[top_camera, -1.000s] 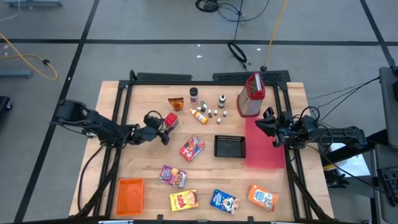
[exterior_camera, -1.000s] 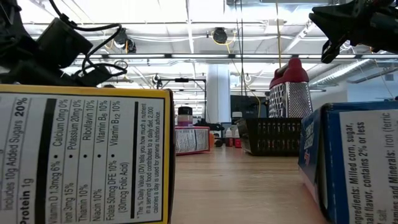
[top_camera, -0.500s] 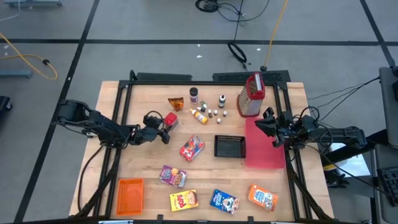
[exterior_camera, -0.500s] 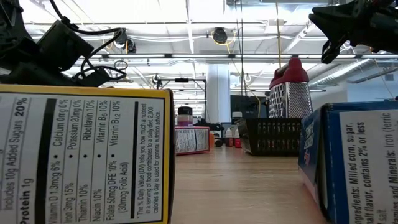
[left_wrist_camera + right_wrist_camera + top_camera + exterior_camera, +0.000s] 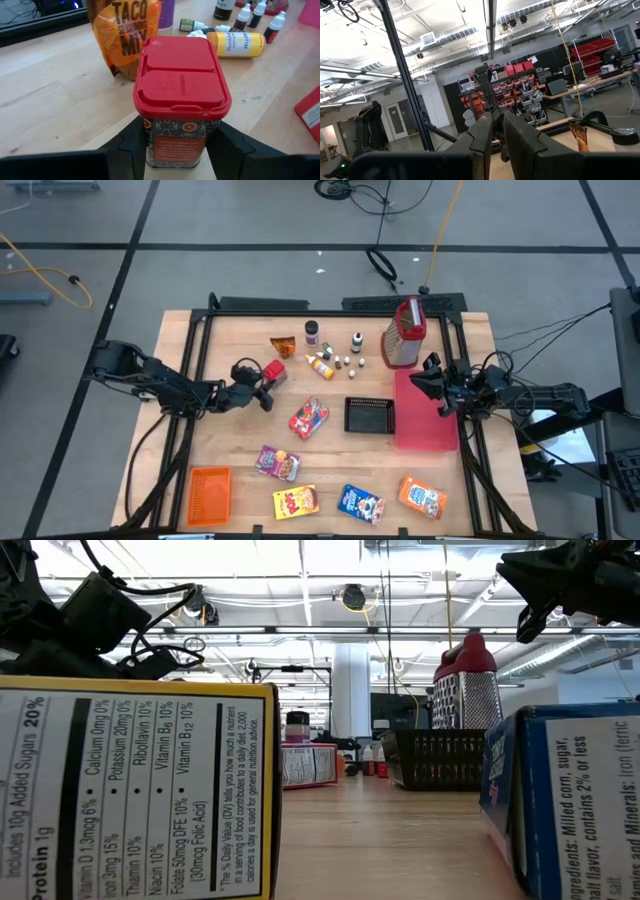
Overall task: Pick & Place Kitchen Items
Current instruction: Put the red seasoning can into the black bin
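Left gripper (image 5: 175,145) clamped on red-lidded spice jar (image 5: 180,95), taco packet (image 5: 125,35) just beyond; right gripper (image 5: 497,132) narrow, empty.

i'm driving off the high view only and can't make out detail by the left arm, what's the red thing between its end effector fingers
Observer: A small red-lidded spice jar, standing upright between the left end effector's fingers.
Operator: is it gripped yet
Observer: One finger sits on each side of the jar, close against it; I can't confirm firm contact.
Operator: anything just behind it
Observer: An orange taco mix packet, with a yellow bottle lying on its side nearby.
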You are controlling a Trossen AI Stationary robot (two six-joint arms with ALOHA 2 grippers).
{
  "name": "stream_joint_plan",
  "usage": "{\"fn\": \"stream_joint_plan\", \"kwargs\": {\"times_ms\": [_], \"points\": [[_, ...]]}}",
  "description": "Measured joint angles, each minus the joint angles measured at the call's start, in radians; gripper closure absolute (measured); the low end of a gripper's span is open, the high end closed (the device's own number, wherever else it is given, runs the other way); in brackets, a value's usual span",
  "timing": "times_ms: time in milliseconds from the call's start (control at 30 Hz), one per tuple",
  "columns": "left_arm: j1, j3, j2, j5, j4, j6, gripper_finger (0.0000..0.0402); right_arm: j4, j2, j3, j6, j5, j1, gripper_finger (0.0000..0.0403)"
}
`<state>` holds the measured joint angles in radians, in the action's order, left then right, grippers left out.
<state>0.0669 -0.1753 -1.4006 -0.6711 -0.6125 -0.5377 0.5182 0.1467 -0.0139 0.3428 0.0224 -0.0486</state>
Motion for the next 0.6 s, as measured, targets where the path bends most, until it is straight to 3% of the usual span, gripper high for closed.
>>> {"fn": "stream_joint_plan", "kwargs": {"times_ms": [400, 600], "points": [[0.003, -0.037, 0.023, 0.104, -0.02, 0.099, 0.0249, -0.001, 0.0, 0.0, 0.004, 0.0, 0.0, 0.036], [0.028, -0.209, 0.035, 0.118, 0.209, 0.189, 0.0249, -0.008, 0.0, 0.0, 0.004, 0.0, 0.0, 0.036]]}}
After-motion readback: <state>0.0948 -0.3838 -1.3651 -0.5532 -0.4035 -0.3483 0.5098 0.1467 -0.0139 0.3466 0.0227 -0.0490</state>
